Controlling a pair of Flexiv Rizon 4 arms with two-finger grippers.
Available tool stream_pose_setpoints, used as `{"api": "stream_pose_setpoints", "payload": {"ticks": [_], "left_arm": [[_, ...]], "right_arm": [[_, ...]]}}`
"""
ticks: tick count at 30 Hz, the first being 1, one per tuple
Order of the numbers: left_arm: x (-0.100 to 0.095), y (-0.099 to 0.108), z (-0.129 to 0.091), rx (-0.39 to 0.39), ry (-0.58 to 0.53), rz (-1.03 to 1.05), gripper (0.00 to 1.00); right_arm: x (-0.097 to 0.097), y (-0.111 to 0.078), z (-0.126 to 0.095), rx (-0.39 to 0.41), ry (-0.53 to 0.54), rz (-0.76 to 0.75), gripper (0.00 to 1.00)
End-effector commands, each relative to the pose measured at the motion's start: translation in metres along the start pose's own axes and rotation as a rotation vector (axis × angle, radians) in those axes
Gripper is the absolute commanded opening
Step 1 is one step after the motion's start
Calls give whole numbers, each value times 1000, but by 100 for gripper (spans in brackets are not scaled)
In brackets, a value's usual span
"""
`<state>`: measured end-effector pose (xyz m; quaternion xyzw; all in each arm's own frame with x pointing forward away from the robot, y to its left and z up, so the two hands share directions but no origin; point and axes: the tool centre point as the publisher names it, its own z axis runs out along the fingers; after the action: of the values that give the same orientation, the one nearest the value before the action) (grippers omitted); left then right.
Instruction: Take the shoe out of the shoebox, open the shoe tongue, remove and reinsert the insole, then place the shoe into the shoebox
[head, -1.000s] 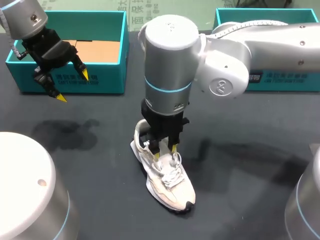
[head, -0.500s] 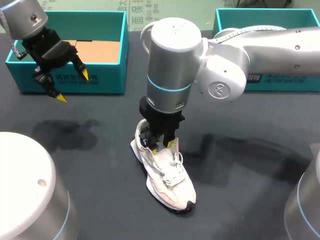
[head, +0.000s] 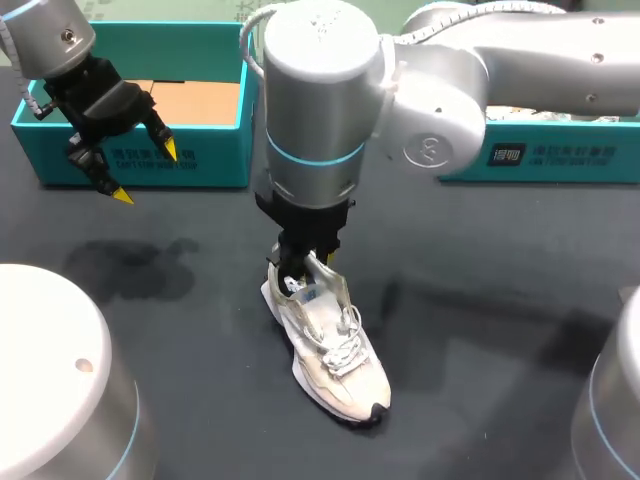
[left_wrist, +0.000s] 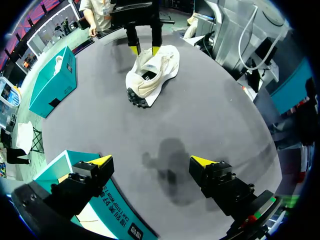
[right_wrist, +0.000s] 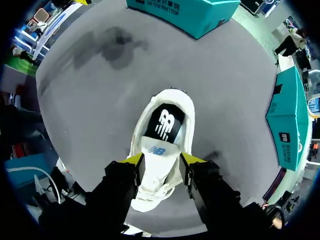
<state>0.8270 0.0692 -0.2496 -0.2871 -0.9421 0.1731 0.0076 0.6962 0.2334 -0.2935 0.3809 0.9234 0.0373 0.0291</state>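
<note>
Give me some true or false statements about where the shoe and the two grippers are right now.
1. The shoe stands on the table, not in a shoebox. True.
2. The left gripper is shut on the shoe. False: it is open and empty, hovering in front of the left shoebox.
3. The right gripper grips the shoe tongue from two sides. True.
4. The shoe lies tipped on its side. False: it sits upright on its sole.

Silver arms (head: 520, 70), cyan rings (head: 315, 165), yellow-tipped black claws (head: 146, 172)
</note>
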Motion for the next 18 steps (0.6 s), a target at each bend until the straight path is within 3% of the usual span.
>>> {"api": "stream_pose_setpoints", "payload": {"ticks": [1,5,6,7,8,18], "left_arm": [[1,0,0,-3,0,0,100],[1,0,0,-3,0,0,100],[1,0,0,-3,0,0,100],[1,0,0,-3,0,0,100],[1,0,0,-3,0,0,100],[1,0,0,-3,0,0,100]], "right_arm": [[-5,4,-16,-13,4,-136,68],[-11,9,-18,-51,21,-300,87],[-13,9,-18,-66,44,-363,98],[-14,9,-18,-61,75,-438,100],[-16,10,-18,-49,107,-497,100],[-16,10,-18,-49,107,-497,100]]}}
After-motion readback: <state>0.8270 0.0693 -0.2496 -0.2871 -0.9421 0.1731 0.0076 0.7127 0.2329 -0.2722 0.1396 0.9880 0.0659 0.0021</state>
